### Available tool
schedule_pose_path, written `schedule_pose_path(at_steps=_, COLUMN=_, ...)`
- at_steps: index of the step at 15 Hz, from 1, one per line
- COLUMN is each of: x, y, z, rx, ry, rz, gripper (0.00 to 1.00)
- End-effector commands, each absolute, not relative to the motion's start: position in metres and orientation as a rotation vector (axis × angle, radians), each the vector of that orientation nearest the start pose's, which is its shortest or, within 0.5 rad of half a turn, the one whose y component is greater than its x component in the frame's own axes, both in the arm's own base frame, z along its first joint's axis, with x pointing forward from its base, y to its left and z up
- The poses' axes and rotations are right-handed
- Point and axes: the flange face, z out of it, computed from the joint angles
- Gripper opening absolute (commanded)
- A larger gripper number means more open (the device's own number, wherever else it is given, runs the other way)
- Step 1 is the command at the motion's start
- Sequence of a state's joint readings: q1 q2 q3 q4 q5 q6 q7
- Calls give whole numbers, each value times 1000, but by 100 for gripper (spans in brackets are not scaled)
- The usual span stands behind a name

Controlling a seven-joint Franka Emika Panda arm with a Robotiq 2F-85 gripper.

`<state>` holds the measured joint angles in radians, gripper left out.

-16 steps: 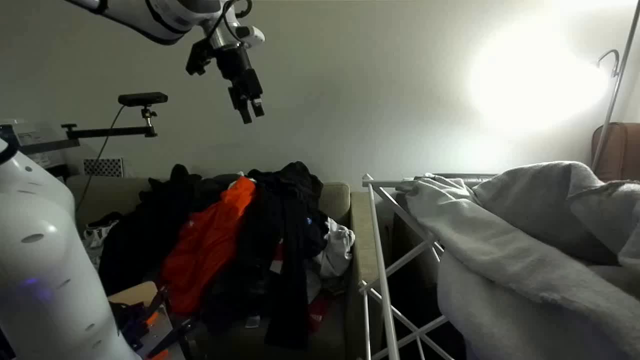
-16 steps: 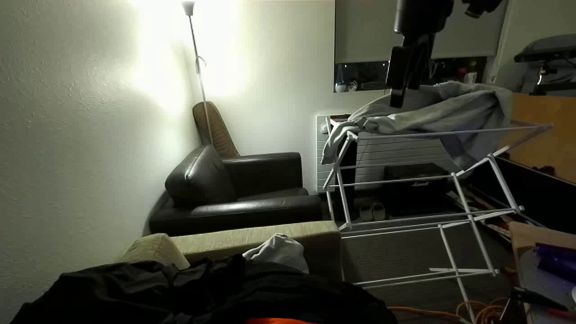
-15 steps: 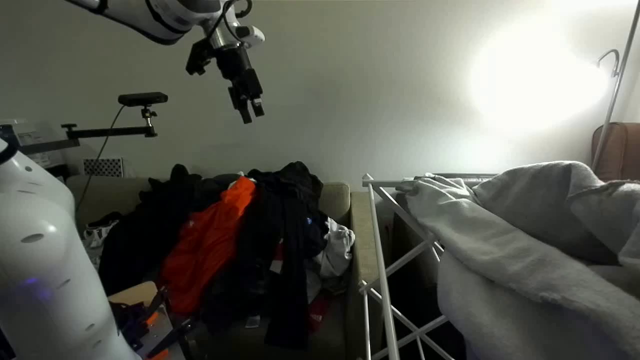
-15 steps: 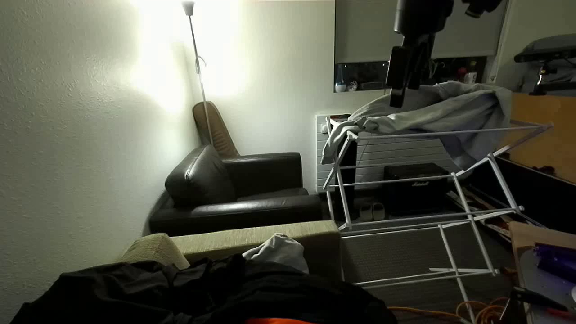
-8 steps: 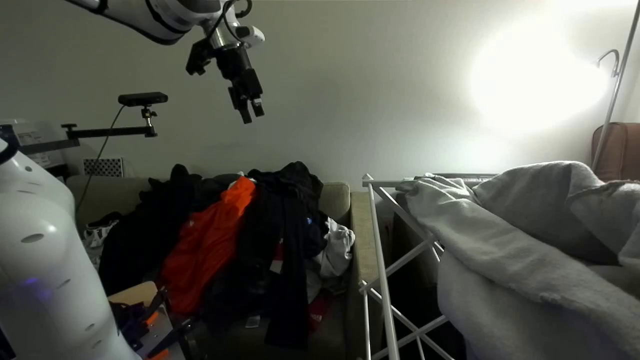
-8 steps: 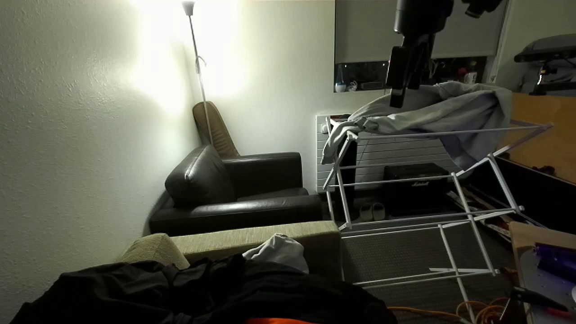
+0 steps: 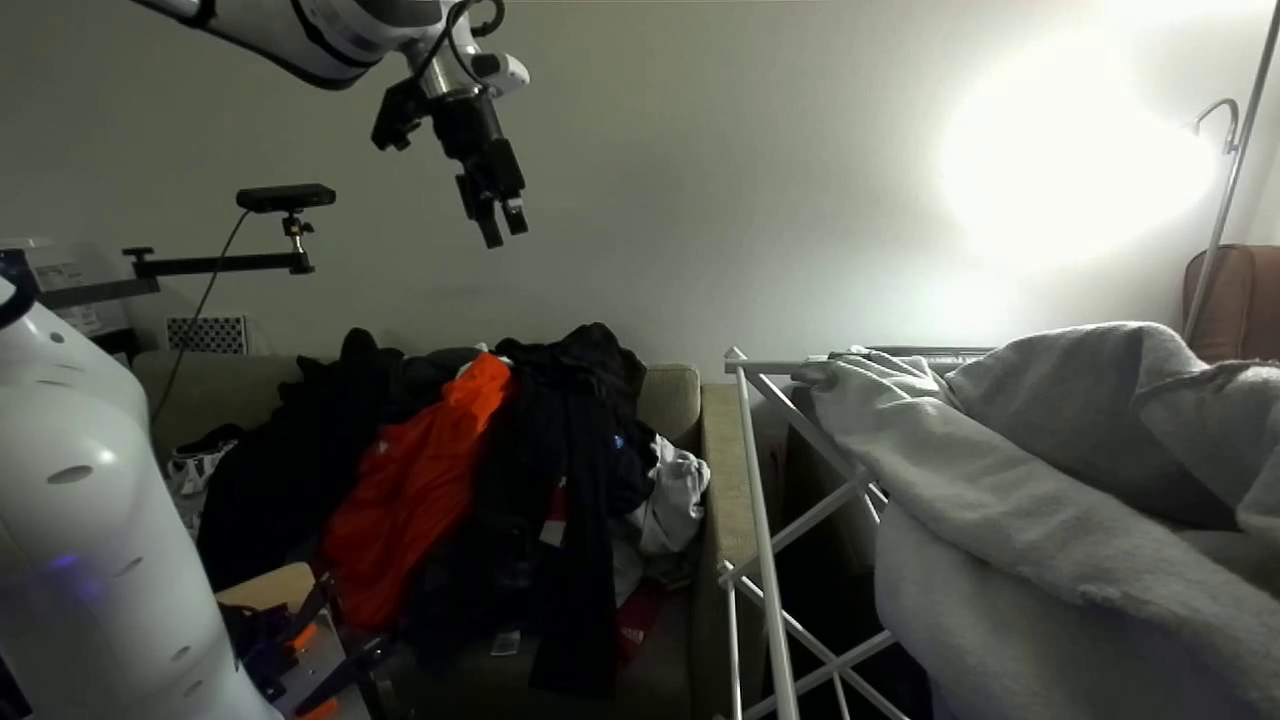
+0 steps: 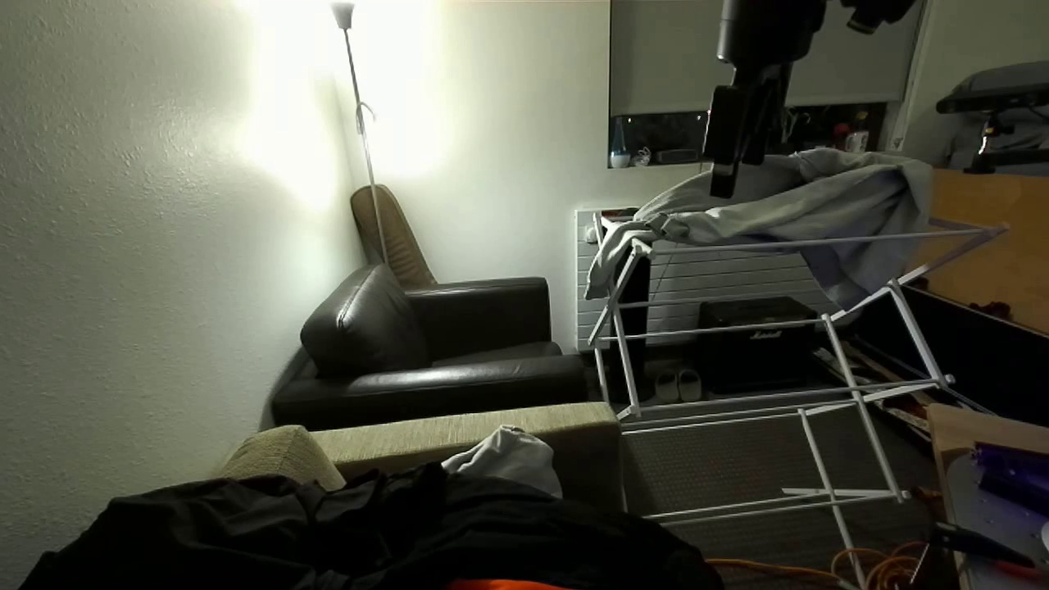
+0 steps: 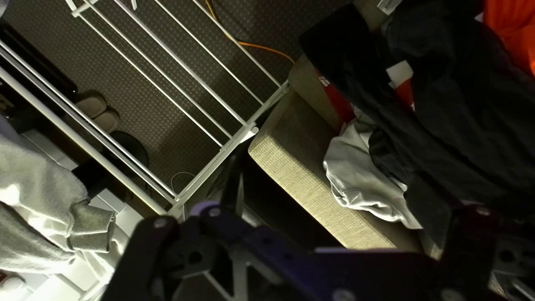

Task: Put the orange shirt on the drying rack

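The orange shirt (image 7: 420,490) lies in the pile of dark clothes on the sofa. Only a sliver of the shirt (image 8: 508,584) shows at the bottom of an exterior view, and a part of it (image 9: 514,33) at the top right of the wrist view. The white drying rack (image 7: 765,540) stands beside the sofa; it also shows in an exterior view (image 8: 852,393) and in the wrist view (image 9: 184,69). My gripper (image 7: 505,230) is open and empty, high above the clothes and pointing down. In the wrist view its fingers (image 9: 332,196) are wide apart.
A grey garment (image 8: 869,197) hangs over the rack's top. Black clothes (image 7: 570,480) flank the shirt, and a light grey garment (image 9: 363,175) lies by the sofa arm (image 9: 301,179). A dark leather armchair (image 8: 426,344) and a floor lamp (image 8: 365,123) stand behind.
The arm has shifted only very slightly. The gripper stays open, and the clothes and the rack have not moved.
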<state>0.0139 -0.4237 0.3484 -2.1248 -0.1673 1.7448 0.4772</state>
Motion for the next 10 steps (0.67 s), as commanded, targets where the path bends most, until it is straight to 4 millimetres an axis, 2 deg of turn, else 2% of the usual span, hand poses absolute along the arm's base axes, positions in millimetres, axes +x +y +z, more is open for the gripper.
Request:
schedule_pose_path(at_steps=1, x=407, y=166, z=556, rx=-3429, ry=236, rz=-214, gripper=100)
schedule_pose_path(at_steps=7, x=419, y=180, z=523, rx=-3416, ry=294, rz=-129, gripper=100)
schedule_pose_path(at_steps=10, x=427, y=190, z=507, rx=-3405, ry=239, rz=-94, gripper=100)
